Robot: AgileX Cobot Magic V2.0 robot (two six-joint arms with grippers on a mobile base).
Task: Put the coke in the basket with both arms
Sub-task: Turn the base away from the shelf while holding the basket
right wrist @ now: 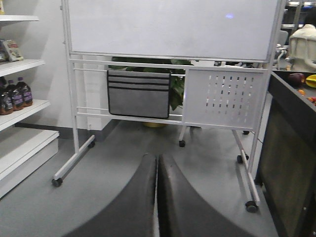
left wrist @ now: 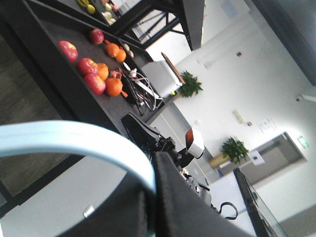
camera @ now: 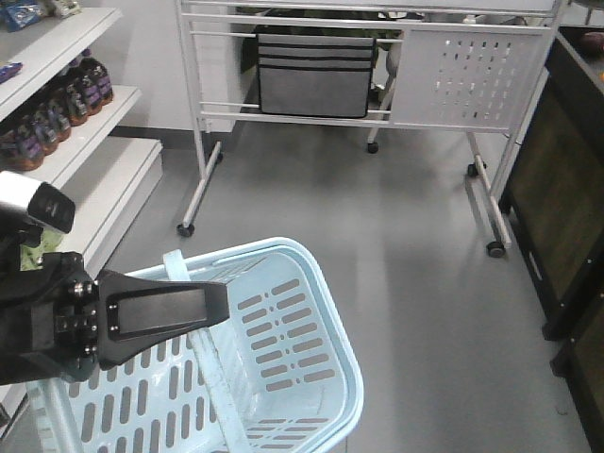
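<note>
Pale blue and slotted, the basket (camera: 304, 351) sits at the lower left of the front view, above the grey floor (camera: 406, 236). The left gripper (camera: 223, 307) lies across its flat handle bar (camera: 223, 396). In the left wrist view the blue bar runs in between the gripper's closed-in fingers (left wrist: 190, 212), so it appears clamped. The right gripper (right wrist: 157, 165) has its fingers pressed together on nothing, pointing at a wheeled whiteboard (right wrist: 168, 27) with a grey pocket hanger (right wrist: 138, 94). Dark bottles (camera: 80, 90) line the shelf at left.
</note>
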